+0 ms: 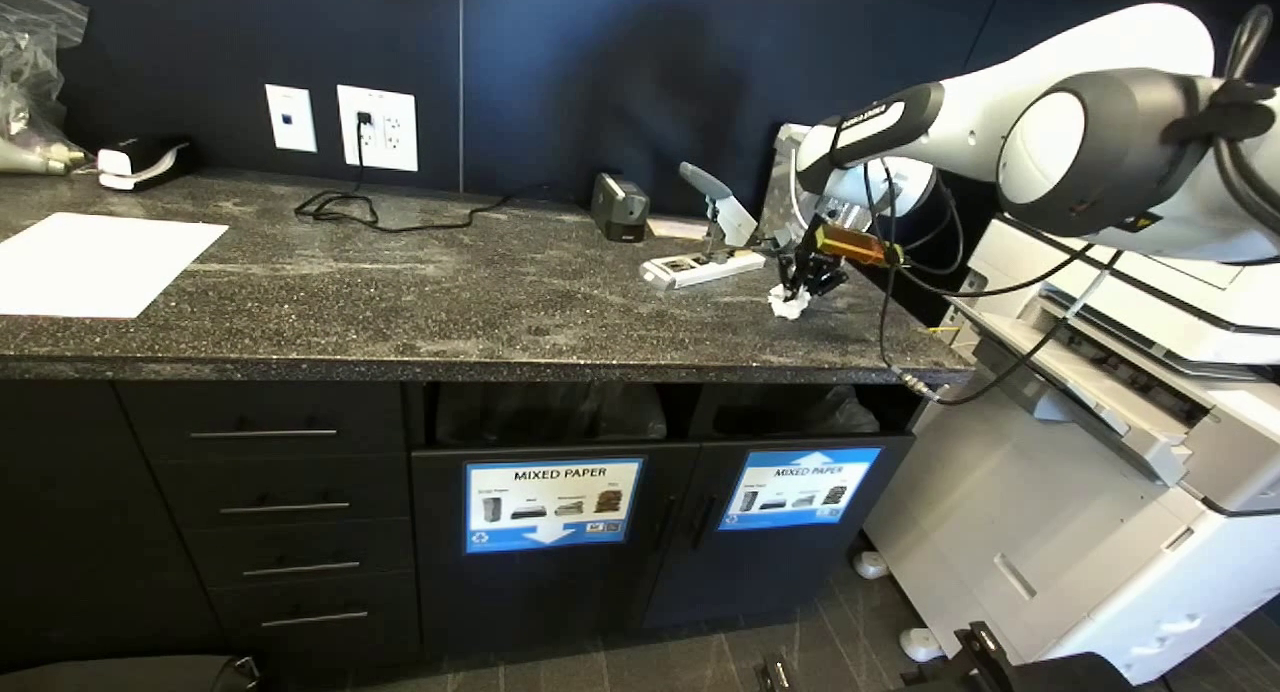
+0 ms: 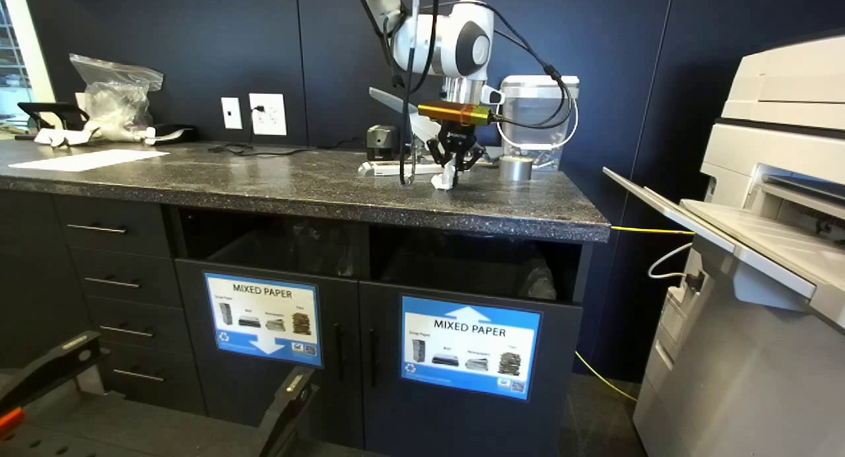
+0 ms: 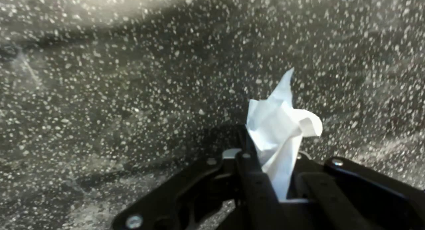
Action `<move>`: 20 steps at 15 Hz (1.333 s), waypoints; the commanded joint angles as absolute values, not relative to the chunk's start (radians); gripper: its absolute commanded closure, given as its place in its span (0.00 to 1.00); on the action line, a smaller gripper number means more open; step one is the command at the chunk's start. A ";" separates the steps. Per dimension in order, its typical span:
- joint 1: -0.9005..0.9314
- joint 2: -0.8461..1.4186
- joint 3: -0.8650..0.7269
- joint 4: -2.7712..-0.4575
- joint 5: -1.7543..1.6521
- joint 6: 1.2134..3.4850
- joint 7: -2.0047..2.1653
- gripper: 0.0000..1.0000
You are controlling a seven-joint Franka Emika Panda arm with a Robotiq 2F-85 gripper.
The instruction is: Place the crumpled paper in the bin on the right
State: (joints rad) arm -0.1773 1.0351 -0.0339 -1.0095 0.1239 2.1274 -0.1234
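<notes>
1. Right of the middle in the wrist view: crumpled paper (image 3: 282, 130), white and creased, with a pointy end aimed at the top of the frame.
2. Held by the gripper (image 3: 273, 153), with both black fingers (image 3: 257, 183) clamped on the paper, one at each side.
3. Runs long in line with the fingers, not across, and pokes out past the tips.
4. Sits low by the dark counter (image 2: 297, 179), near the front edge, right of the middle in both exterior views. Hard to see any gap under the paper: maybe touching the counter, maybe just above.
5. Looks done with the grabbing part, with just the drop left to do.
6. Next stop: the bin (image 2: 455, 272) on the right, a dark slot over the blue label (image 2: 470, 348) with the arrow up. Almost straight below the gripper in both exterior views, lower in the frame, but with the counter in between.
7. Seems best to lift first, come out past the front edge, then go down and let go in the slot.
8. Could bump the counter on the way, or drift to the left slot (image 2: 264, 242), with the arrow down.
</notes>
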 commanded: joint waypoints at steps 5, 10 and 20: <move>-0.139 0.784 -0.036 -1.417 -0.049 2.139 -0.343 0.85; -0.123 0.645 -0.035 -1.644 -0.137 2.180 -0.359 0.85; -0.094 0.410 -0.057 -2.147 -0.169 2.693 -0.192 0.85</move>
